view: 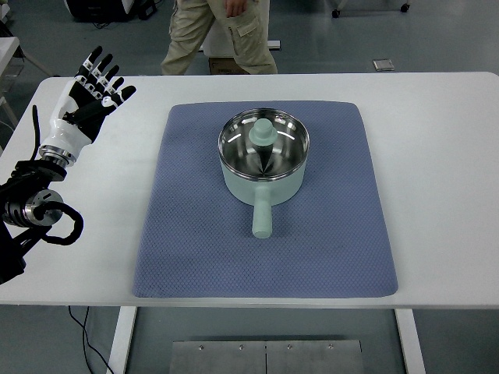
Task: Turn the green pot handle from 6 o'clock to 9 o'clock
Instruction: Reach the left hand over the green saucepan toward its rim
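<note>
A pale green pot (263, 156) with a shiny steel inside stands on the blue mat (195, 234) at the middle of the table. Its handle (262, 217) points toward me, at 6 o'clock. A green knobbed piece (262, 134) shows inside the pot. My left hand (98, 84) is at the far left of the table, well away from the pot, with fingers spread and holding nothing. The right arm is out of view.
The white table (437, 156) has its front edge near the mat's front edge. A person in khaki trousers (222, 35) stands behind the far side of the table. My left arm's cables (47, 218) lie at the left edge.
</note>
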